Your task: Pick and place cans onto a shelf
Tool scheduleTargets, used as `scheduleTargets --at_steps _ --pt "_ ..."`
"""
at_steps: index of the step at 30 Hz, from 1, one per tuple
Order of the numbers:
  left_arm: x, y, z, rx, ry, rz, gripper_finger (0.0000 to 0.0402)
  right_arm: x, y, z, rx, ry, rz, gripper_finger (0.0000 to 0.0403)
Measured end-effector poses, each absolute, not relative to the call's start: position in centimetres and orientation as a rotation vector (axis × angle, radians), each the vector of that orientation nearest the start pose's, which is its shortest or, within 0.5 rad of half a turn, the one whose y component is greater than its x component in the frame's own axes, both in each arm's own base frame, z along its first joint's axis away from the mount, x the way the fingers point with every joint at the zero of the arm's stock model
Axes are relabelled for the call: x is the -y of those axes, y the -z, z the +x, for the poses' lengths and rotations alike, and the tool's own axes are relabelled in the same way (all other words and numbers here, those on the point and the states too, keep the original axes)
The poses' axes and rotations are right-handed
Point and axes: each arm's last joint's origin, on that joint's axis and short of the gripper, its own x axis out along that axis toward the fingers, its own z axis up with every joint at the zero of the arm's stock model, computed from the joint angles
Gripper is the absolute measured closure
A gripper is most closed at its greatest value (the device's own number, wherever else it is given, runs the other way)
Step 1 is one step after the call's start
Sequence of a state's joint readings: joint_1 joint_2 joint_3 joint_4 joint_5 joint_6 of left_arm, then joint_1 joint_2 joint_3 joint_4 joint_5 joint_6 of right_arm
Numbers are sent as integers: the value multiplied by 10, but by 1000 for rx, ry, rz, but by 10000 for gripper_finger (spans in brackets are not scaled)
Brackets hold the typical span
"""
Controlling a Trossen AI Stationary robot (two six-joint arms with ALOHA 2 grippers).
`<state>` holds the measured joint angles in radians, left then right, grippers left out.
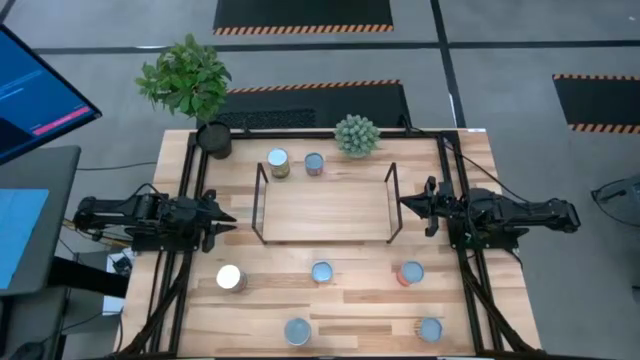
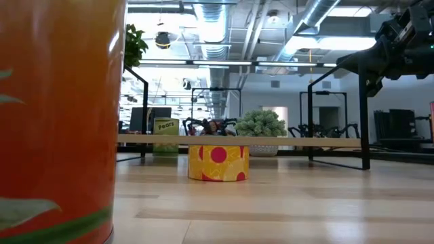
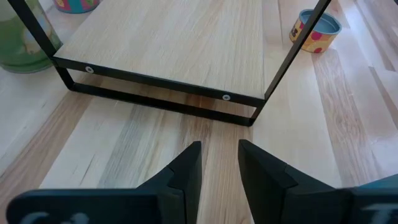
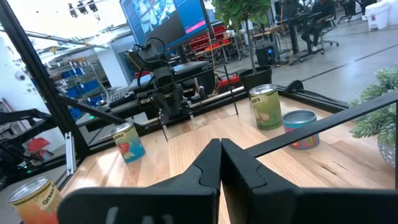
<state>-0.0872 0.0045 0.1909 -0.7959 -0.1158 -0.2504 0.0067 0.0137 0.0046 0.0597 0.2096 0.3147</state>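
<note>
The shelf (image 1: 325,205), a light-wood board on black wire end frames, stands bare in the middle of the table. Two cans (image 1: 278,163) (image 1: 314,164) stand upright behind it. Several more cans stand in front of it, among them a white-topped one (image 1: 230,278) and a yellow, pink-dotted one (image 2: 218,163). My left gripper (image 1: 228,222) (image 3: 219,155) hovers open just off the shelf's left end. My right gripper (image 1: 405,203) (image 4: 221,146) hangs shut at the shelf's right end, above the table.
A black pot with a leafy plant (image 1: 190,85) and a small succulent (image 1: 356,135) stand at the table's far edge. Black rails run along both table sides. An orange can (image 2: 61,122) stands close to the low camera.
</note>
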Motion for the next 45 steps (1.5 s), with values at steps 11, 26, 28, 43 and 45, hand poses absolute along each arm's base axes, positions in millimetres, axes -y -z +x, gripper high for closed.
scheduleTargets --at_steps 11,26,28,43,45 --pt "2 -154 65 -598 -106 -184 308 5 -170 98 82 193 319 369" --pt "0 -154 65 -583 -183 -190 308 9 -170 97 85 230 281 369" --pt "0 -154 65 -582 -183 -189 308 10 -170 97 83 246 240 369" --pt "-1 -154 65 -562 -257 -248 308 17 -170 96 88 324 203 369" --pt "-1 -155 65 -562 -256 -249 308 17 -170 96 89 324 213 369"
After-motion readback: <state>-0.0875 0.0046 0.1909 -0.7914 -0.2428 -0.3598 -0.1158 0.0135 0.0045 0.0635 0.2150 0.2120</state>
